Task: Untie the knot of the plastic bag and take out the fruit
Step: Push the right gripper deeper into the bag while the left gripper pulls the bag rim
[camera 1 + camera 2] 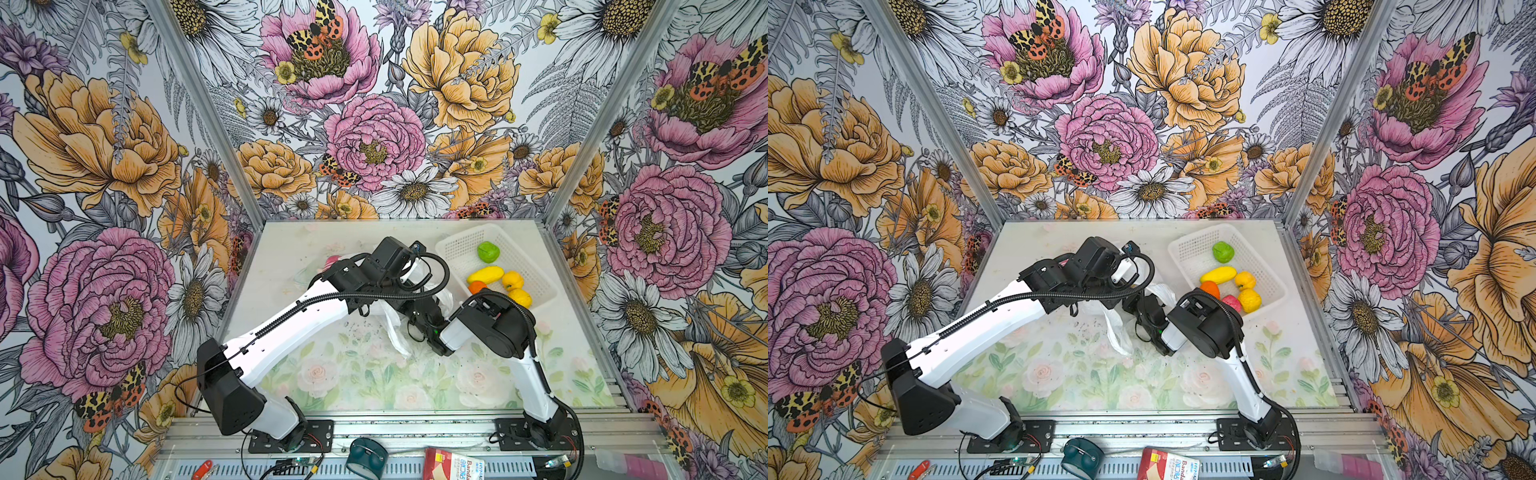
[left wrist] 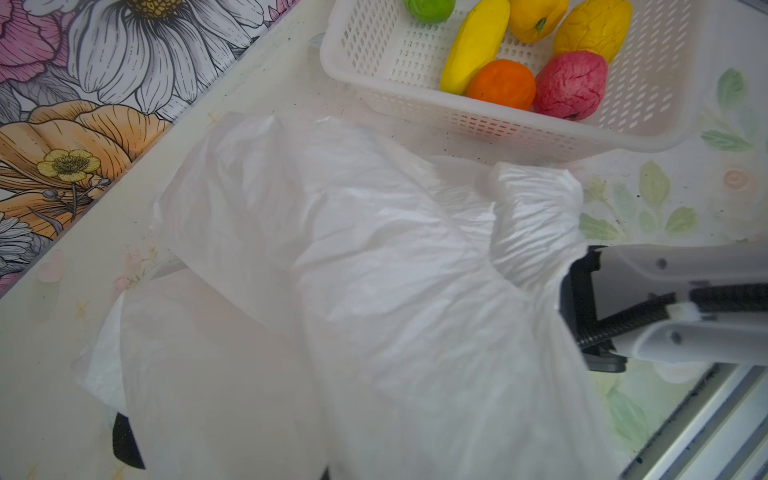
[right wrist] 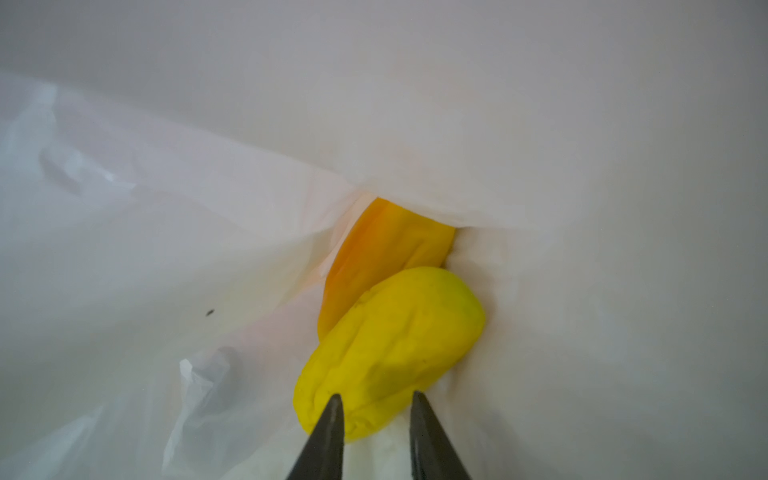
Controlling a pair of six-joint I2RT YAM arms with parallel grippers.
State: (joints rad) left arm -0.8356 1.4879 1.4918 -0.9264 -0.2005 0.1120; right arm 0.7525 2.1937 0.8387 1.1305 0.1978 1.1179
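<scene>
The plastic bag (image 2: 374, 270) lies crumpled mid-table under both arms, seen in both top views (image 1: 395, 328) (image 1: 1115, 328). The bag's film covers my left gripper's jaws in the left wrist view; the gripper is shut on the film and holds it up. My right gripper (image 3: 376, 399) is inside the bag, its two dark fingertips (image 3: 334, 415) still apart at the near end of a yellow fruit (image 3: 395, 345). An orange-yellow fruit (image 3: 386, 257) lies just behind it under a fold. The knot is out of view.
A white perforated basket (image 1: 461, 245) at the back right holds a green fruit (image 1: 488, 252), yellow ones (image 1: 485, 274), an orange one (image 2: 503, 83) and a pink-red one (image 2: 571, 85). Floral walls enclose the table. A teal tape dispenser (image 1: 368, 457) and a red box (image 1: 453, 463) lie on the front rail.
</scene>
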